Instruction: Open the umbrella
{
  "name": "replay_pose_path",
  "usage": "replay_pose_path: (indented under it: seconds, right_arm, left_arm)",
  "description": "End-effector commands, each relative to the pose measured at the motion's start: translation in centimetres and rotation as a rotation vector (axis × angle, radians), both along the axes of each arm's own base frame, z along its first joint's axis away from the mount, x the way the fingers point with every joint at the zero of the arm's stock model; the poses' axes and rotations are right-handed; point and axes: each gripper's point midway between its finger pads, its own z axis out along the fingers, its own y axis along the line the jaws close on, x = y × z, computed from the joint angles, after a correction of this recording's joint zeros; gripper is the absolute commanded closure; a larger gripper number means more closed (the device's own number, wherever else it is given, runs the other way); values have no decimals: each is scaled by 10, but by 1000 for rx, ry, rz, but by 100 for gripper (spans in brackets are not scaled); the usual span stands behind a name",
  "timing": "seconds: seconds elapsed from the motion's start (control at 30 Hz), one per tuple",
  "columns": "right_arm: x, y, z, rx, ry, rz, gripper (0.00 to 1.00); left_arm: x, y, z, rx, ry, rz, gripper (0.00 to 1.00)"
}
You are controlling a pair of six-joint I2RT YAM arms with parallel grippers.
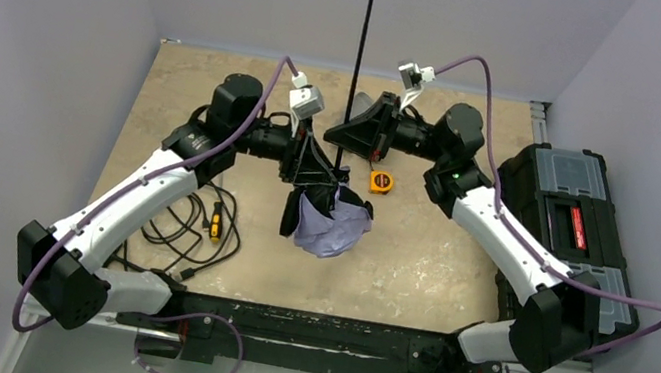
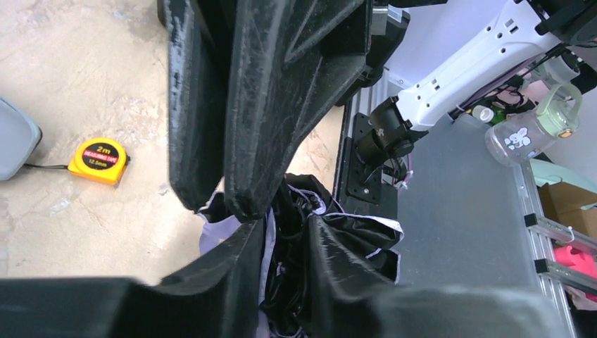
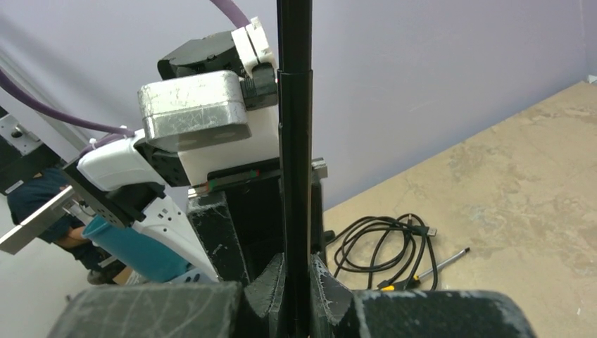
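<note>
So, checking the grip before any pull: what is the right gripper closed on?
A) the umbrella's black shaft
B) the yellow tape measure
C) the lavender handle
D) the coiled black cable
A: in the right wrist view, the umbrella's black shaft runs up between the fingers of the right gripper, which press against it from both sides.

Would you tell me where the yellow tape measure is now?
Top view: the tape measure lies on the table, just right of the umbrella.

yellow tape measure [image 1: 380,182] centre | coiled black cable [image 1: 181,224] left | black toolbox [image 1: 570,216] far right
</note>
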Motion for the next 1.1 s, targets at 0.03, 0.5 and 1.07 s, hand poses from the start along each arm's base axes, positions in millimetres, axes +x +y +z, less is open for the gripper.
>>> replay_pose_path:
  seconds: [0.03,0.5,1.07]
  right_arm:
    - [19,-15,35,-4,-187,-108,100]
    - [-4,-2,98,104,-544,-224,100]
    - [37,-39,87,-138,-748,-414,100]
  left_arm:
    - [10,20,54,-101,-98,49,36]
    - [87,154,67,-42,-248,603,17]
    - [104,178,85,-69,-181,684,0]
